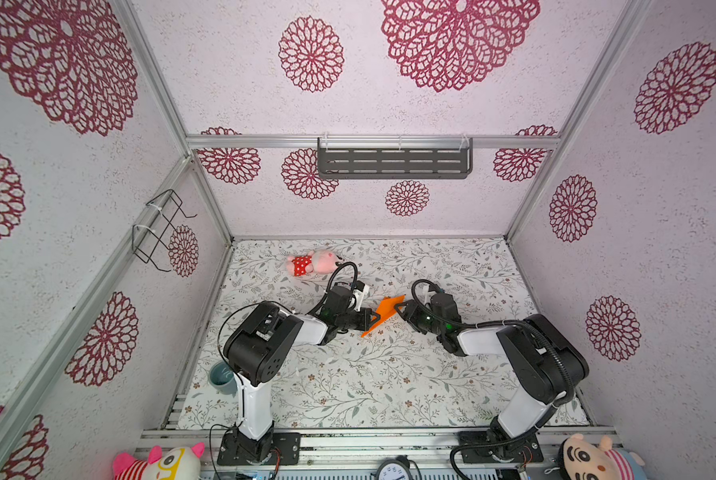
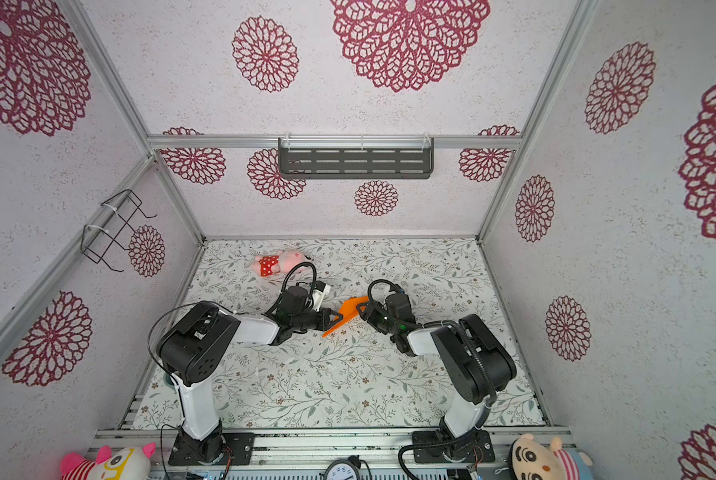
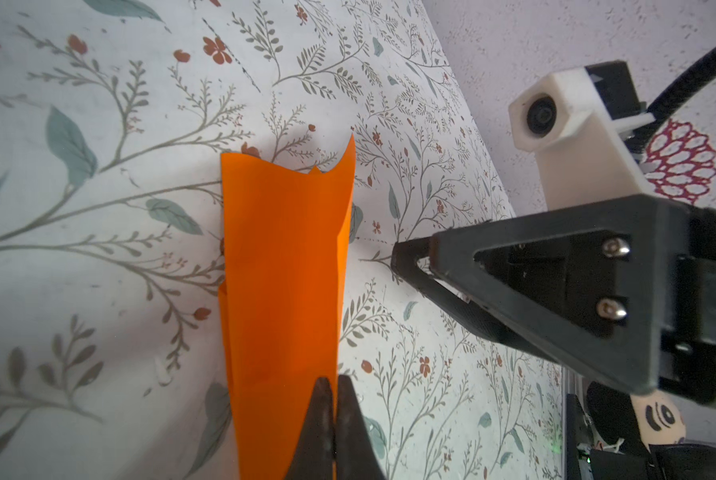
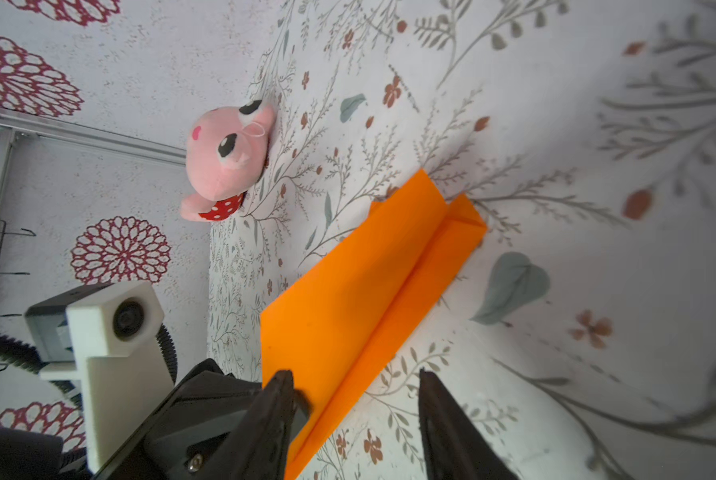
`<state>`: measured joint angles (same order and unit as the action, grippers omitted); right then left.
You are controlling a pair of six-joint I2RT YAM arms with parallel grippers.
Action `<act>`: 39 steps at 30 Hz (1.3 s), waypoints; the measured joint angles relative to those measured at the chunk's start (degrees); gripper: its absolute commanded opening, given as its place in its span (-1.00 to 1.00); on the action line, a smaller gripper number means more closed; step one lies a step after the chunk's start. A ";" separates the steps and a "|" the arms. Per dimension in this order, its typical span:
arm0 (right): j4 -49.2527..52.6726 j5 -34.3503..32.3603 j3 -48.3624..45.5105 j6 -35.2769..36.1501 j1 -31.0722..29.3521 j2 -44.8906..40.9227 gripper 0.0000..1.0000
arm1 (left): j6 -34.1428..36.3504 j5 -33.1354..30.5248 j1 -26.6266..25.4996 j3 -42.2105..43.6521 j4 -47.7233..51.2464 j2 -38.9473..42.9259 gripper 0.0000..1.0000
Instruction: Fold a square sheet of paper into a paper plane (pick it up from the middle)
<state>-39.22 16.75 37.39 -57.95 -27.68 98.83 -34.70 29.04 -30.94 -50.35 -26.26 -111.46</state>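
**Left arm pinches the orange dart; right jaws stand apart beside it**

From my seat, much of the paper plane (image 1: 383,313) is hard to read. In both top views it is small, and the left gripper (image 1: 373,319) covers part of its left edge, so I cannot see the contact there. The left wrist view settles it. The two fingertips (image 3: 318,424) are pressed together with the orange paper clamped between them. In that view the plane's nearer part runs off the frame edge, so its tip is cut off.

The right gripper (image 4: 354,373) is clearer. In its own wrist view the fingers stand apart, with the plane's centre fold lying in the gap. From the left wrist view its tips sit just beside the plane's edge, with cloth showing between, so it is grasping nothing.

I cannot tell how much of the plane rests on the floral cloth (image 1: 389,374). The wide end looks to be down on it in the right wrist view.

The plane lies mid-table between the two grippers. In both top views its long axis runs on a diagonal. The narrow point aims toward the near left, and the wide tail toward the far right.

The pink plush toy (image 1: 314,262) lies well apart at the back, its head partly crossed by the left arm's cable (image 1: 348,270). A cup (image 1: 222,377) is half hidden behind the left arm.
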 measured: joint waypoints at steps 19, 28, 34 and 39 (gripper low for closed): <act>-5.68 9.81 7.32 2.84 -2.29 9.09 -0.11 | -8.74 1.60 2.14 -0.63 2.43 -2.56 -1.00; -7.21 11.69 8.41 2.69 -2.45 12.24 -0.11 | -10.54 1.70 2.78 -0.94 4.35 -2.93 -1.00; -7.26 12.20 9.70 2.64 -2.45 13.51 -0.13 | -11.28 1.73 3.10 -0.94 4.50 -2.97 -1.00; -7.17 12.20 10.86 2.64 -2.49 14.56 -0.15 | -11.74 1.73 3.23 -0.94 4.50 -3.02 -1.00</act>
<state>-46.39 28.95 48.25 -55.31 -30.17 113.38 -46.44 30.76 -27.70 -51.29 -21.76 -114.48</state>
